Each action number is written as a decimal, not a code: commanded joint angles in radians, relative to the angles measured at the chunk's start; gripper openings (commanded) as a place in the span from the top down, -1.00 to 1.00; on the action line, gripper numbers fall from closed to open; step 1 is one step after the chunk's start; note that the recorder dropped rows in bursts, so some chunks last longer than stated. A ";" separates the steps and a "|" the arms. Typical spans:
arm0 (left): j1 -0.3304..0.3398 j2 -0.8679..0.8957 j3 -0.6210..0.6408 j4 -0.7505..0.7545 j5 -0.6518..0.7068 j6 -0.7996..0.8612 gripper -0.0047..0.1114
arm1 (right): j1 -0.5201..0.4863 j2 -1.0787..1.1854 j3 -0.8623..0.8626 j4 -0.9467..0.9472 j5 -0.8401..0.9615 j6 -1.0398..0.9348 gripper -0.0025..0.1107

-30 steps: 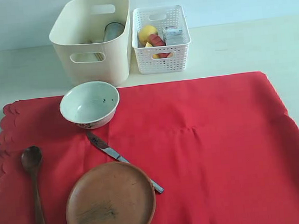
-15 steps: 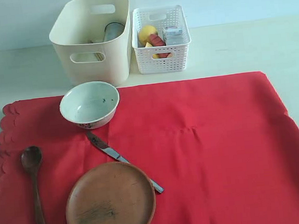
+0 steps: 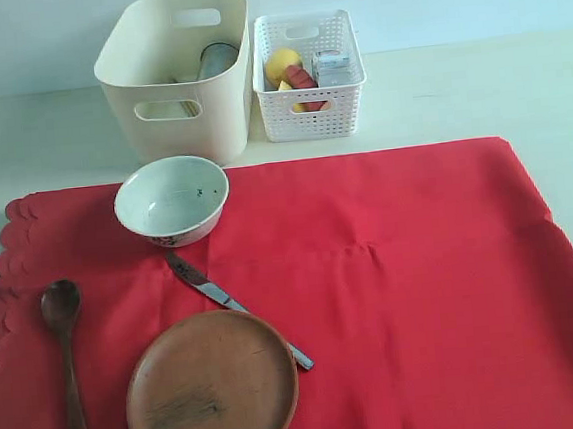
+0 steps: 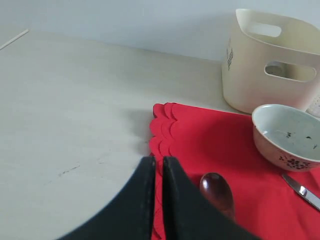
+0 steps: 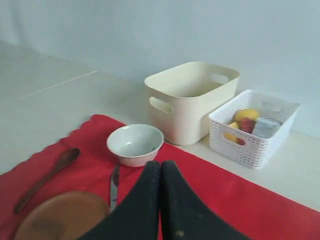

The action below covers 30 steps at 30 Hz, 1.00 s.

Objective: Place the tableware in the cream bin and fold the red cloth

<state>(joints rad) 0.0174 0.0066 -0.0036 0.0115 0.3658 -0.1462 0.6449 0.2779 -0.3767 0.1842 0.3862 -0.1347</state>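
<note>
Pale tabletop point(image 3: 456, 89) against a plain light wall, seen from the exterior view with neither arm in frame. The red cloth point(image 3: 403, 285) lies spread flat, scalloped edge on the left side of the view. Behind it stand the cream bin point(image 3: 208, 121) and, just beside it, the white lattice basket point(image 3: 313, 112) with food.

The steel cup point(image 3: 216, 58) is already inside the bin. Four pieces are not yet binned and rest on the cloth: the bowl point(image 3: 172, 199) nearest the bin, the wooden spoon point(image 3: 66, 354) by the scalloped edge, the brown plate point(image 3: 211, 387) at the front, and the knife point(image 3: 229, 302) lying slantwise between bowl and plate. Its far end meets the plate's rim, whether touching or tucked under cannot be told. No chopsticks can be made out.

The left gripper point(image 4: 158, 160) hovers over the cloth's scalloped edge near the spoon, fingers drawn almost together with only a thin slit, holding nothing. The right gripper point(image 5: 160, 164) hangs above the cloth with fingers pressed together — also empty.

Judged step: midway through clearing the tableware, between picks — folding must wait for a bare cloth. The next move probably calls for parting one gripper's fingers and lowering onto a piece, the spoon being closest to the left gripper.
</note>
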 commanded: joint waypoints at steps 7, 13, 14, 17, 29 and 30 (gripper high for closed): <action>0.001 -0.007 0.004 0.004 -0.005 -0.004 0.79 | -0.247 -0.187 0.230 -0.004 -0.105 0.005 0.96; 0.001 -0.007 0.004 0.004 -0.005 -0.002 0.79 | -0.379 -0.211 0.275 -0.012 -0.103 0.005 0.96; 0.001 -0.007 0.004 0.004 -0.005 -0.002 0.79 | -0.400 -0.211 0.280 -0.012 -0.103 0.005 0.96; 0.001 -0.007 0.004 0.004 -0.005 -0.002 0.79 | -0.461 -0.211 0.282 -0.012 -0.064 0.005 0.96; 0.001 -0.007 0.004 0.004 -0.005 -0.004 0.79 | -0.574 -0.278 0.282 -0.045 -0.034 0.005 0.96; 0.001 -0.007 0.004 0.004 -0.005 -0.004 0.79 | -0.574 -0.278 0.282 -0.045 -0.034 0.005 0.96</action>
<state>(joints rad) 0.0174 0.0066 -0.0036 0.0115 0.3658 -0.1462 0.0773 0.0054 -0.0985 0.1585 0.3507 -0.1347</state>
